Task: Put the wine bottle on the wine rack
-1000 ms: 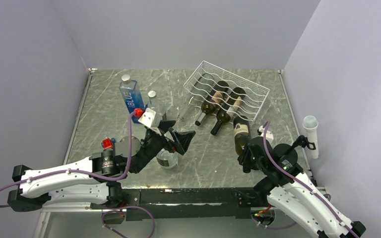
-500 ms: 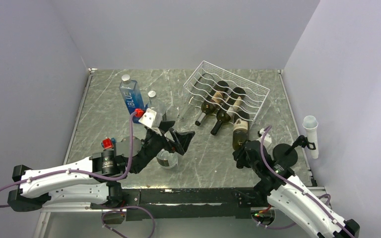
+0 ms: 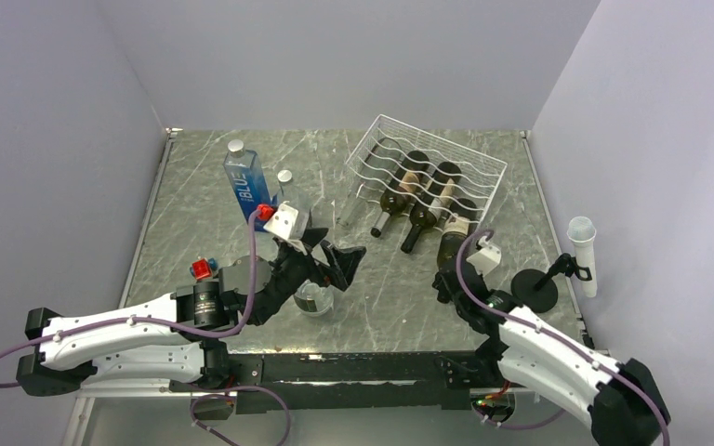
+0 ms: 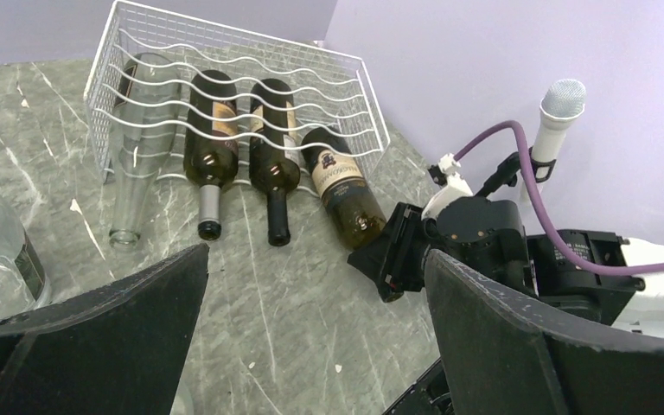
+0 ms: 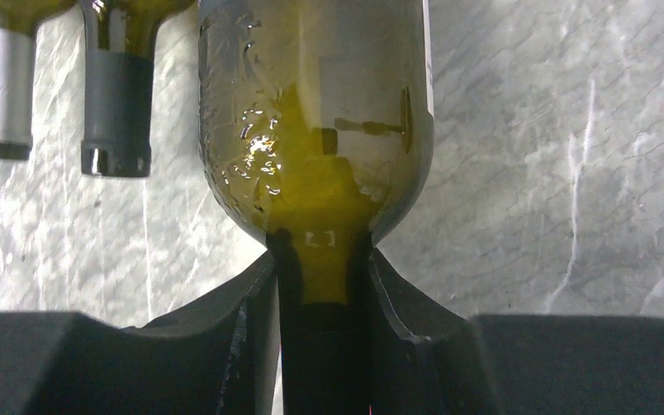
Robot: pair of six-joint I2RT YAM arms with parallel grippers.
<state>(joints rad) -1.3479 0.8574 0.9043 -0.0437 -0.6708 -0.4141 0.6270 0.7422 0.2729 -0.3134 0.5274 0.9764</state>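
Readable print: only "BLUE", on the blue bottle [image 3: 246, 186].

Set in white capitals running down the face of the blue bottle, upright near the far left corner of the counter [image 3: 186, 214]. Pale label with a dark emblem and dark lines of print on the wine bottle [image 4: 343, 183], lying neck toward the near edge with its base at the right end of the wine rack [image 4: 251, 65]; wording too blurred to read. Cream labels on the two dark bottles [image 4: 211, 130] [image 4: 270, 138] just left of it in the rack, equally illegible. In the right wrist view, only the label's pale edge, without letters.
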